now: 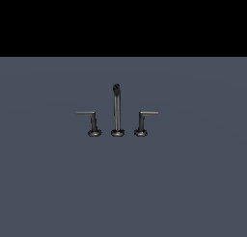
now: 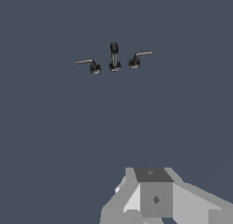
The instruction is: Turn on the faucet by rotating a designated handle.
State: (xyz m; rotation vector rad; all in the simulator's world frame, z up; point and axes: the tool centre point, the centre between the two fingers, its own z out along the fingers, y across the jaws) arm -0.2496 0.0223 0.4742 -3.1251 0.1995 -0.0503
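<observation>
The faucet [image 1: 116,111] is a small dark grey metal set standing on a flat blue-grey floor, with a tall thin spout [image 1: 116,103] in the middle. The handle [image 1: 89,116] is the L-shaped lever at the exterior view's left, and its arm reaches leftward from its post. Its mirror twin [image 1: 144,116] stands on the other side of the spout. The wrist view shows the same faucet [image 2: 114,59] and handle [image 2: 87,63] from far off. The gripper shows at the lower edge of the wrist view and is far from the handle.
Grey blocky parts of the robot's body [image 2: 154,198] fill the lower edge of the wrist view. The blue-grey floor [image 1: 123,192] stretches on all sides of the faucet.
</observation>
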